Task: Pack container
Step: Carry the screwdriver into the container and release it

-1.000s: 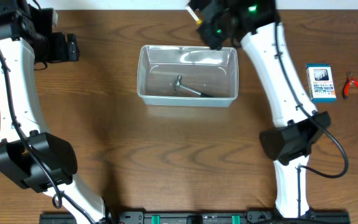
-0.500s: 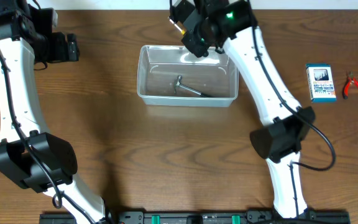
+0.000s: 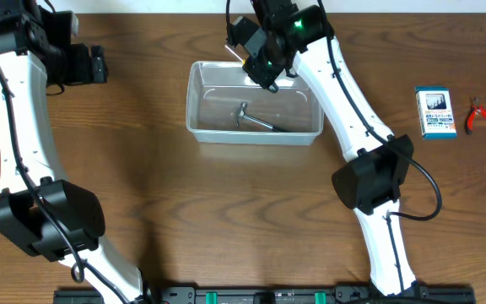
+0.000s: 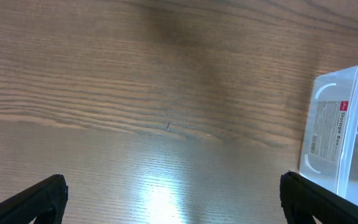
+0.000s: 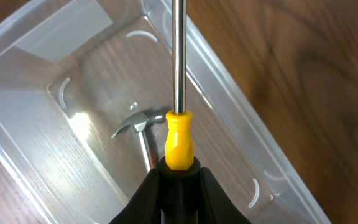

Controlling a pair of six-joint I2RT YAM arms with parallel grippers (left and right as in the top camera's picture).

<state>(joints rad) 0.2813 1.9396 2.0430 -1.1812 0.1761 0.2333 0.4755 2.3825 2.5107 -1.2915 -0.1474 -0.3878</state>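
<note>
One tool is riding in the right gripper [image 5: 179, 177]: its jaws are clamping the yellow handle of a screwdriver [image 5: 179, 146], which is hanging above the far rim of the container [image 3: 226, 133], itself sitting on the table [image 3: 226, 211] between the arms. The step in hand looks to be bringing this screwdriver in for packing. Next, the arm probably needs lowering over the container's floor and parting its jaws beside the hammer [image 5: 143, 130] lying inside. The left gripper [image 4: 173, 198], spread wide and holding nothing, is hovering well left of the container. Only the overhead view is showing a blue-and-white box [image 3: 435, 112] and red pliers [image 3: 482, 116] lying well right of the container; only the right wrist view is making the grip plain.
</note>
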